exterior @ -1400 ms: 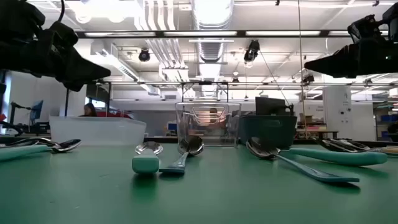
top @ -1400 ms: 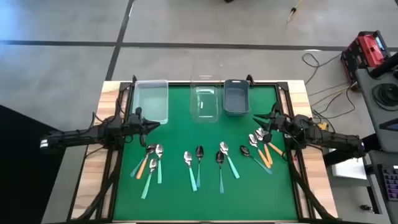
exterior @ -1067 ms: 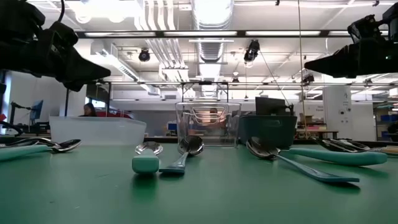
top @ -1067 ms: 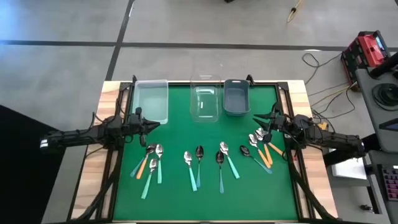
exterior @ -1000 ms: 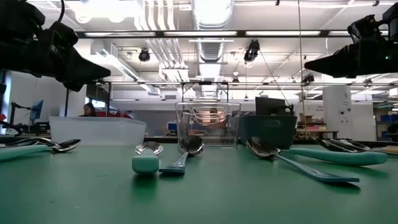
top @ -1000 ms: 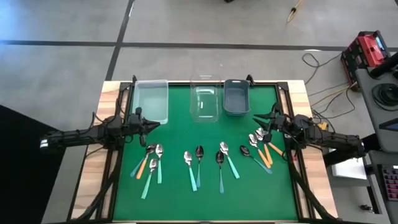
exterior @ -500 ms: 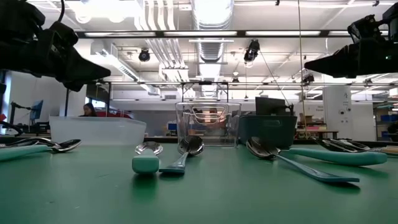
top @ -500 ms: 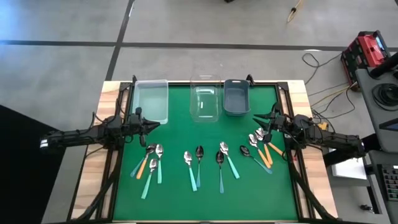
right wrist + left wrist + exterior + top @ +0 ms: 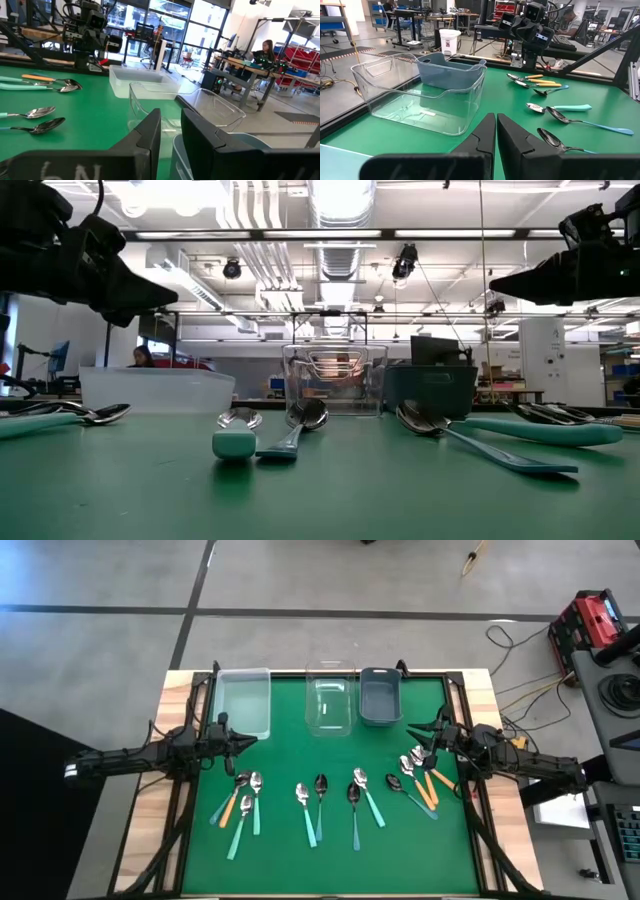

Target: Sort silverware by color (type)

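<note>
The silverware lies flat on the green mat [image 9: 300, 755] in loose groups. Orange and teal spoons lie at the left [image 9: 243, 802]. Teal-handled spoons lie in the middle [image 9: 312, 802] and beside them [image 9: 362, 795]. A cluster with orange handles lies at the right [image 9: 420, 775]. My left gripper [image 9: 252, 740] hovers level over the mat's left edge, shut and empty, seen up close in its wrist view [image 9: 496, 116]. My right gripper [image 9: 412, 730] hovers level at the right edge above the right cluster. Its fingers [image 9: 150, 130] stand a narrow gap apart with nothing between.
Three bins stand along the far edge: a frosted clear one [image 9: 244, 703] at the left, a clear one [image 9: 331, 703] in the middle and a grey one [image 9: 380, 696] to its right. Wooden table borders flank the mat. People sit at desks in the room beyond.
</note>
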Motion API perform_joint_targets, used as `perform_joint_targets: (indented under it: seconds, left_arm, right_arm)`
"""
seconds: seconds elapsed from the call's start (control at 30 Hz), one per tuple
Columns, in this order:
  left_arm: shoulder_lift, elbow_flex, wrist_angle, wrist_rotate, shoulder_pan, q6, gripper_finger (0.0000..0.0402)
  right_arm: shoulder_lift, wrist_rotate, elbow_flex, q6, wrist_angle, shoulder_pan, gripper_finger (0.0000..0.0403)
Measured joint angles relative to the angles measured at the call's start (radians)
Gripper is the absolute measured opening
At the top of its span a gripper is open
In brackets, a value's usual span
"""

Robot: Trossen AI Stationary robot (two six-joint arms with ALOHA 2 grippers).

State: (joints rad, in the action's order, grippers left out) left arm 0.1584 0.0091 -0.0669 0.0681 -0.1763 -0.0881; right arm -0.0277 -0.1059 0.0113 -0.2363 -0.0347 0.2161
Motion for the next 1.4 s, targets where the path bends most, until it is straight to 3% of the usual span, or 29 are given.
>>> perform_joint_targets:
  seconds: [1.07, 1.1, 1.2, 1.3, 1.4]
  left_arm:
    - [0.0, 0.0, 0.0, 0.0, 0.0, 0.0, 0.0]
    - [0.0, 0.0, 0.0, 0.0, 0.0, 0.0, 0.0]
    - [0.0, 0.0, 0.0, 0.0, 0.0, 0.0, 0.0]
    - [0.0, 0.0, 0.0, 0.0, 0.0, 0.0, 0.0]
    - [0.0, 0.0, 0.0, 0.0, 0.0, 0.0, 0.0]
  right_arm:
    - [0.0, -0.002, 0.0, 0.011, -0.021, 0.0, 0.0068]
    - [0.0, 0.001, 0.0, 0.075, -0.023, 0.0, 0.0068]
    - [-0.001, 0.028, 0.0, 0.464, -0.018, -0.002, 0.0068]
    - [-0.001, 0.02, 0.0, 0.546, -0.064, -0.001, 0.0068]
    - [-0.01, 0.104, 0.0, 0.598, -0.074, -0.01, 0.0068]
